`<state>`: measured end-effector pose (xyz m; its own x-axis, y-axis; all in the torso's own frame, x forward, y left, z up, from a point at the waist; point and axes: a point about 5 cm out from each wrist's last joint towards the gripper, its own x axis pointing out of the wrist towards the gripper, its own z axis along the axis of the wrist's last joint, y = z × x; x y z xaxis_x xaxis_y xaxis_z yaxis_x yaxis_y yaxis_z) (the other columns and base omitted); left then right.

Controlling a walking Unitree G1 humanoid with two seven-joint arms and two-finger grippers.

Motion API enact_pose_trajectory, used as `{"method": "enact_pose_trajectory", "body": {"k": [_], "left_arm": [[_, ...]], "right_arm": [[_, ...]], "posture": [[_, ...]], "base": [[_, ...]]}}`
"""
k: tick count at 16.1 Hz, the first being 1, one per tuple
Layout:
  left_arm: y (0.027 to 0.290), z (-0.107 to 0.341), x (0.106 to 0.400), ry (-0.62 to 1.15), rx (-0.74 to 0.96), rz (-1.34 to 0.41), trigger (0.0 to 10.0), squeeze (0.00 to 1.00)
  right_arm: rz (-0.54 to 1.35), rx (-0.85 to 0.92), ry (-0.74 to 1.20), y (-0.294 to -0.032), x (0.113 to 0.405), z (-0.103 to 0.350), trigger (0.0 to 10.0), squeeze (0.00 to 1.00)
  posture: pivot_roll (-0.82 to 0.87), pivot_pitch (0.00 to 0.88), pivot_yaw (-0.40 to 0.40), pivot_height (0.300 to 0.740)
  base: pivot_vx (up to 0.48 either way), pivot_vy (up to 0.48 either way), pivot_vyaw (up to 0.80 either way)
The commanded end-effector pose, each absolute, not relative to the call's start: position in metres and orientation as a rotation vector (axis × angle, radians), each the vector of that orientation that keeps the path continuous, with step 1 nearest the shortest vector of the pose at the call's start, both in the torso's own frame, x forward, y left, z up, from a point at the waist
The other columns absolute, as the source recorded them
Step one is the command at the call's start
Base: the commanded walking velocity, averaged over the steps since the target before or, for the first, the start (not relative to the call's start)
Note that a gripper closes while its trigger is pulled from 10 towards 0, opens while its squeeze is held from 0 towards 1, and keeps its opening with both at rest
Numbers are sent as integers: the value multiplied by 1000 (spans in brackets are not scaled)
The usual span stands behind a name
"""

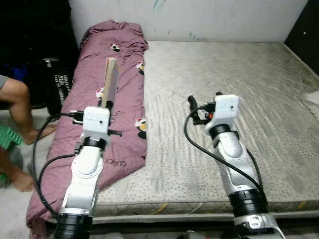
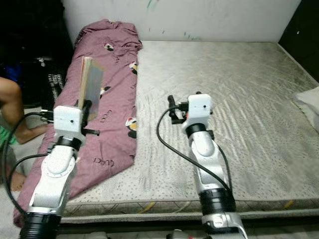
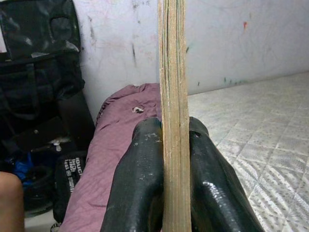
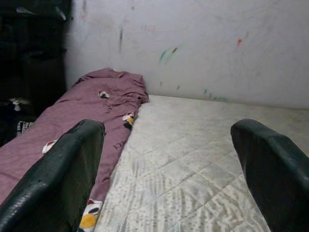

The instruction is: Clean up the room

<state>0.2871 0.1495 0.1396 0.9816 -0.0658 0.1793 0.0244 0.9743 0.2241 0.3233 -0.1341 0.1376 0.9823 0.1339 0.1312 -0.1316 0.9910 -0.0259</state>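
A thin book [image 1: 110,79] with tan page edges stands upright over the purple blanket [image 1: 122,64], pinched at its lower end by my left gripper [image 1: 105,105]. In the left wrist view both black fingers [image 3: 140,183] press against the book [image 3: 173,96] from either side. My right gripper [image 1: 205,107] is held over the bare grey mattress [image 1: 239,79] near its middle, open with nothing between its fingers [image 4: 63,174]. The blanket, printed with small cartoon figures, lies in a long rumpled strip along the mattress's left side.
A person's bare legs and feet [image 1: 20,107] are on the floor at the left, next to a green stool [image 1: 6,137]. A black bag [image 1: 57,84] leans by the dark corner. A white pillow edge [image 1: 311,99] shows at the far right. The wall runs behind the mattress.
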Motion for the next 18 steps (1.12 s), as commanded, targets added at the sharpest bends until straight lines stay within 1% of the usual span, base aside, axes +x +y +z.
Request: {"method": "enact_pose_trajectory", "body": {"k": [1,2,6,18], "left_arm": [[152,149,288,-235,222,-37,10000,0],[152,149,288,-236,223,-38,10000,0],[151,150,288,-237,223,-39,10000,0],[150,150,288,-239,214,-35,10000,0]], "right_arm": [[146,-20,-157,-131,324,142,10000,0],[142,-21,-157,-131,324,142,10000,0],[135,-25,-154,-134,326,142,10000,0],[138,-37,-151,-134,325,141,10000,0]], "posture": [[54,0,-4,740],[55,0,-5,740],[55,0,-8,740],[51,0,-12,740]], "base": [[0,0,488],[0,0,438],[0,-244,0],[0,-306,0]]}}
